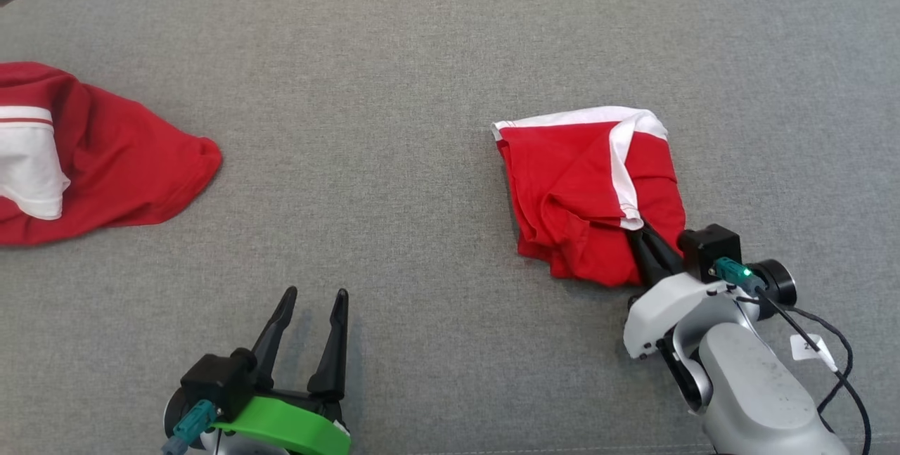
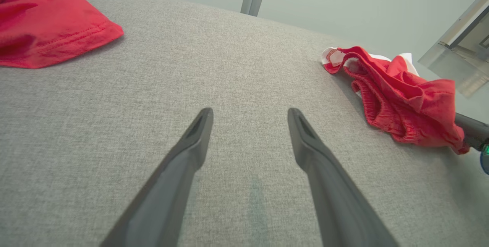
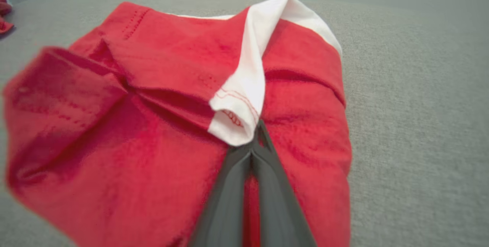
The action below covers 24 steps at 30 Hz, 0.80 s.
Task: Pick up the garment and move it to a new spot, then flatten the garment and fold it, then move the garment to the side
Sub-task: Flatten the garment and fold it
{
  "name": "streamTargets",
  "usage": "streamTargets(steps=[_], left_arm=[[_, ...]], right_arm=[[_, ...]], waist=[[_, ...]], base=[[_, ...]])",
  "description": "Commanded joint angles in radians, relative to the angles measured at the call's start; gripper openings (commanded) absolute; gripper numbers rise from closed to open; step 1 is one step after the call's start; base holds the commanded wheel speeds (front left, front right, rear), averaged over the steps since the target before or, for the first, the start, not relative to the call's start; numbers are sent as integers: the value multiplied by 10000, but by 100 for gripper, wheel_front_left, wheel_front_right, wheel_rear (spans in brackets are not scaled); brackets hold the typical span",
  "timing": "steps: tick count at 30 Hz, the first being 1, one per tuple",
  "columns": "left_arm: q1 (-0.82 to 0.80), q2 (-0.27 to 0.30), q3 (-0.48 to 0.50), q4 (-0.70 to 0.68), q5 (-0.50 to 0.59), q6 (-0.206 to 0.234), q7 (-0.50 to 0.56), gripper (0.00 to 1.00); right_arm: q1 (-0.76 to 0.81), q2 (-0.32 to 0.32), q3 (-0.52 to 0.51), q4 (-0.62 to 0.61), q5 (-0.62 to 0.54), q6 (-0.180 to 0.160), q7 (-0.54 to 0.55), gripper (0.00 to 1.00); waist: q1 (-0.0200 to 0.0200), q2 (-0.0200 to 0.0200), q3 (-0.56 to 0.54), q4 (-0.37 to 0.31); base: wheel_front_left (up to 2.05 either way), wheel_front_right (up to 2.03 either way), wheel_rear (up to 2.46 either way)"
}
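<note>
At the right of the grey worktop (image 1: 422, 75), the right gripper (image 1: 643, 233) holds its jaws pinched shut on the white-trimmed corner of a flap on top of the red garment (image 1: 590, 181), which lies roughly folded there. The folding looks well along; finishing it and moving the garment to the side remain. The left gripper (image 1: 316, 293) waits, jaws wide and empty. Bare cloth stretches leftward to a second red garment (image 1: 105, 174).

Left claw (image 1: 316, 292): long dark fingers (image 1: 332, 342), black block (image 1: 214, 377), green bracket (image 1: 281, 423), teal plug (image 1: 193, 421). Right claw (image 1: 643, 233): dark fingers, pale grey forearm (image 1: 756, 388), black cable (image 1: 837, 363), white tag (image 1: 808, 348).
</note>
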Motion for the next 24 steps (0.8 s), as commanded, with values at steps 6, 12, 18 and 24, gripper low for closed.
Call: streamTargets(steps=[6,12,18,24], left_arm=[[-177,-154,-111,174,-96,-51,-29,100],[-62,-198,-138,300,-115,-68,-29,100],[18,-290,-199,421,-134,-82,-29,100],[-81,-371,-295,535,-187,-84,-29,100]], right_arm=[[-1053,-62,584,788,365,-8,155,0],[-1572,-44,697,1058,471,-9,107,0],[-2160,10,947,1465,438,-8,352,0],[-2686,95,1236,2023,527,-9,627,0]], waist=[[0,0,-191,405],[0,0,-296,689],[0,0,-399,1061],[0,0,-461,1472]], base=[[0,0,0],[0,0,0],[0,0,0],[0,0,0]])
